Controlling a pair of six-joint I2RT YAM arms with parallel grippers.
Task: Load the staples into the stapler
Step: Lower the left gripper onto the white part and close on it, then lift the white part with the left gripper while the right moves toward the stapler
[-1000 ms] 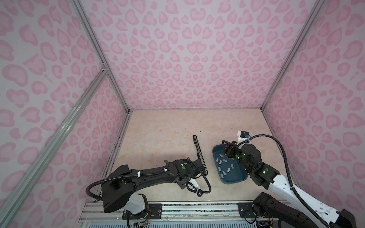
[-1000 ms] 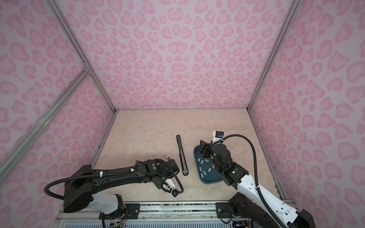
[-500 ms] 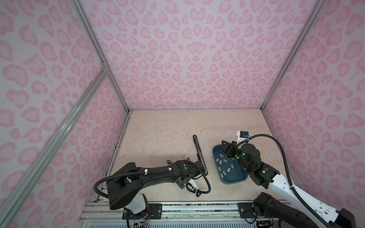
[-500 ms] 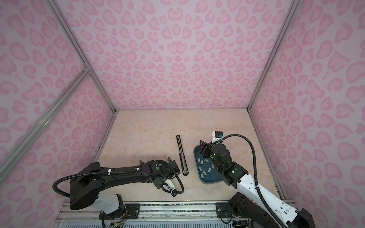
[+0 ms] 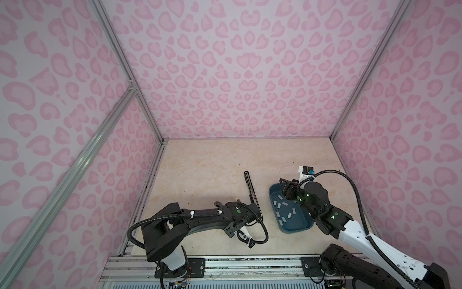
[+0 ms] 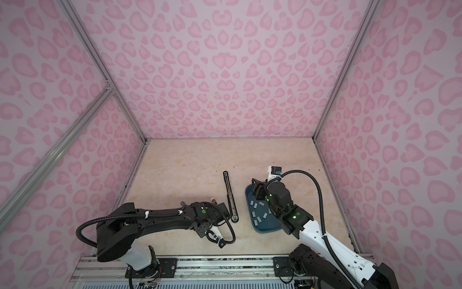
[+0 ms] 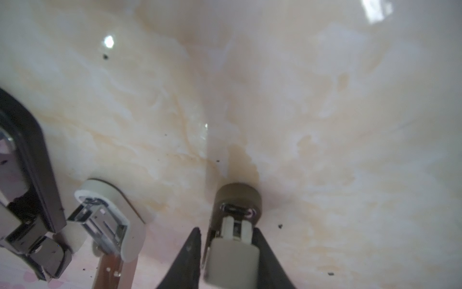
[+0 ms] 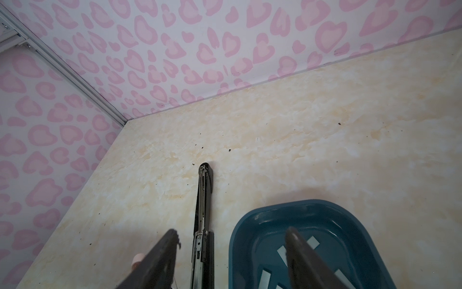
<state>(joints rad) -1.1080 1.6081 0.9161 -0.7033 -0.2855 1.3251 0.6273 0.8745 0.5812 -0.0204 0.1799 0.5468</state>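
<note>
Left gripper (image 7: 226, 232) has its jaws drawn in on a small grey stapler (image 7: 232, 257) low over the table (image 5: 212, 170). Right gripper (image 8: 231, 230) hangs wide open and empty over the far end of the blue tray (image 5: 301, 221), and the staples (image 5: 282, 205) lie scattered flat inside it.

Trouble ahead? Those strips are thin and flat, so a pinch could skid off them. One right finger sits outside the tray and could clip the rim on the way down. The narrow left grip might let the stapler twist.

Only the left wrist view shows that grip and a small white stapler (image 7: 107, 220) beside it. Both top views hide them under the arm but show the long black stapler (image 5: 251, 190) lying open between the arms.
</note>
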